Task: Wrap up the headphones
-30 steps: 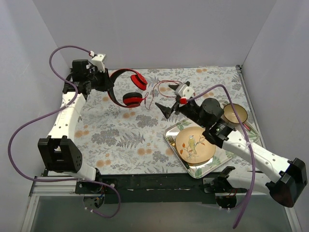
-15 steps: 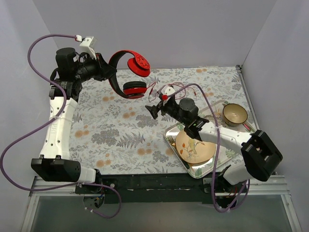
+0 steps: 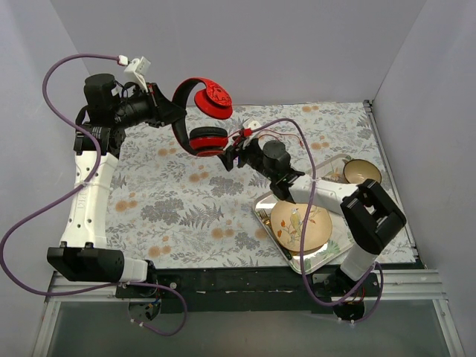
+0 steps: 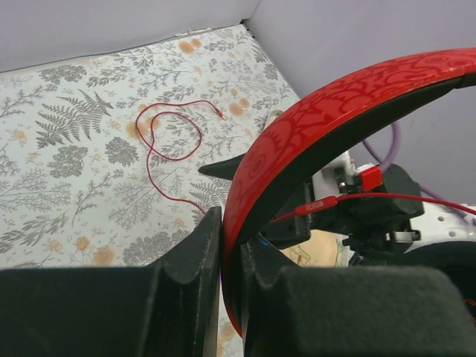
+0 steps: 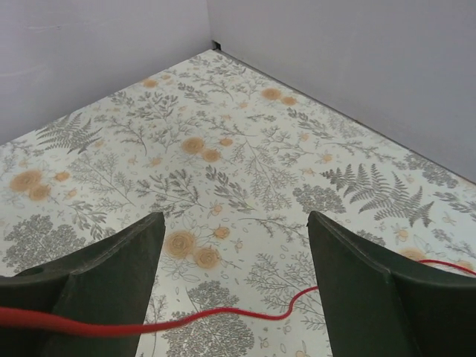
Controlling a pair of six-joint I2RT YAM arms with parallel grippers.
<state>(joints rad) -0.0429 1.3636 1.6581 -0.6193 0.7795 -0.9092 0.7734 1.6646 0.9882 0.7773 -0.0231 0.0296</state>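
Note:
The red headphones [image 3: 212, 100] hang in the air over the far left of the table, one earcup above the other. My left gripper [image 3: 172, 115] is shut on their black-and-red headband [image 4: 335, 111], which is pinched between the fingers in the left wrist view [image 4: 223, 253]. The thin red cable [image 3: 262, 134] trails from the lower earcup down to the mat, where it lies in loops [image 4: 167, 137]. My right gripper [image 3: 229, 158] is open just right of the lower earcup. In the right wrist view the cable [image 5: 245, 316] crosses between its open fingers, above the mat.
A metal tray [image 3: 312, 264] with a yellow bird plate [image 3: 301, 223] sits at the near right. A brown bowl [image 3: 362, 172] stands behind it. Grey walls close in the left, back and right. The floral mat [image 3: 186, 208] covers the table.
The left arm has lifted the headphones higher and holds them up. The right arm has swung left and forward until its gripper is by the lower earcup.

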